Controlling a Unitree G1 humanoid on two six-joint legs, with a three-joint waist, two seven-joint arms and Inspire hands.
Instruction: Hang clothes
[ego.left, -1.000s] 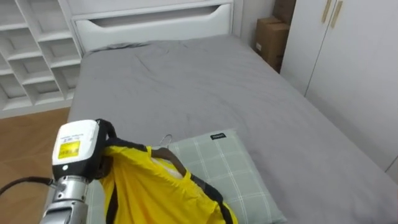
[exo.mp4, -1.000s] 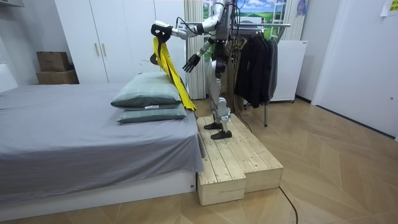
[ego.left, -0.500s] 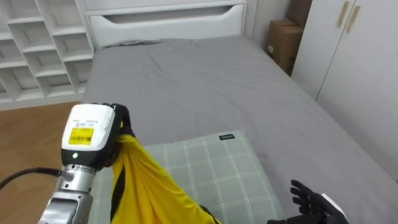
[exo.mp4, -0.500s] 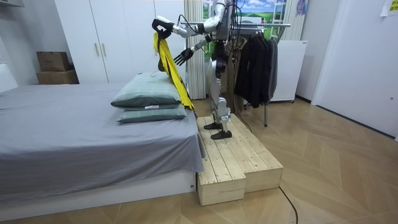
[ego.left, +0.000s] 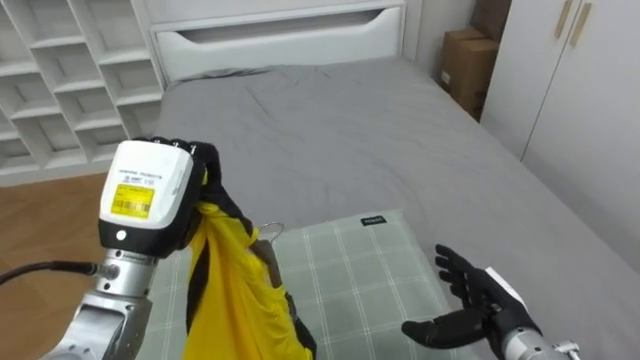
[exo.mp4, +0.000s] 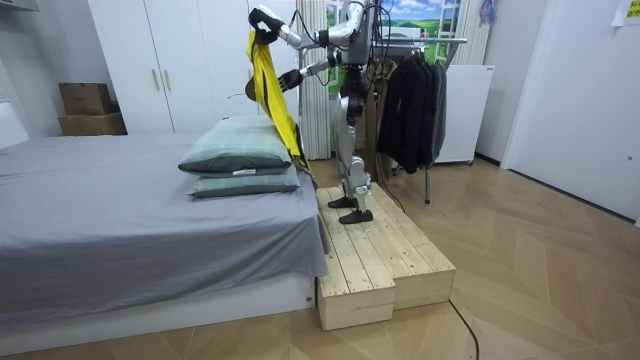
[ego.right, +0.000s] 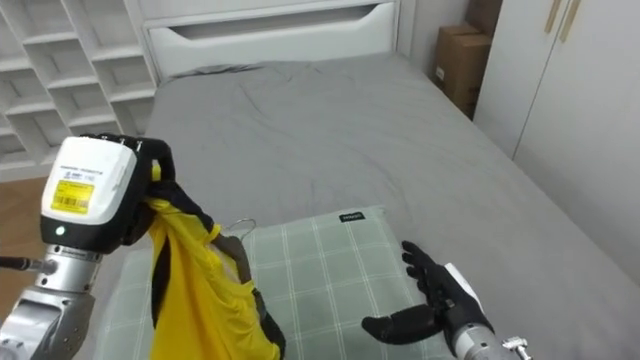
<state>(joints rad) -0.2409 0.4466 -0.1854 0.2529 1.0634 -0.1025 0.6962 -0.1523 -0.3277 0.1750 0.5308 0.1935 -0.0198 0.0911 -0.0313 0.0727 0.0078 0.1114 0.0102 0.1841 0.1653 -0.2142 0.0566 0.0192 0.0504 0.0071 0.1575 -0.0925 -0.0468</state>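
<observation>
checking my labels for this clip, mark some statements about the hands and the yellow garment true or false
1. The left hand is shut on the yellow garment. True.
2. The right hand is curled in a fist. False: its fingers are spread, holding nothing.
3. The garment lies flat, let go. False: it hangs from the raised left hand, above the checked pillow.
4. Dark clothes hang on a rack behind the robot. True.

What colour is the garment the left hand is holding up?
Yellow with black trim. The garment, gripped in the left hand, shows best in the left eye view.
</observation>
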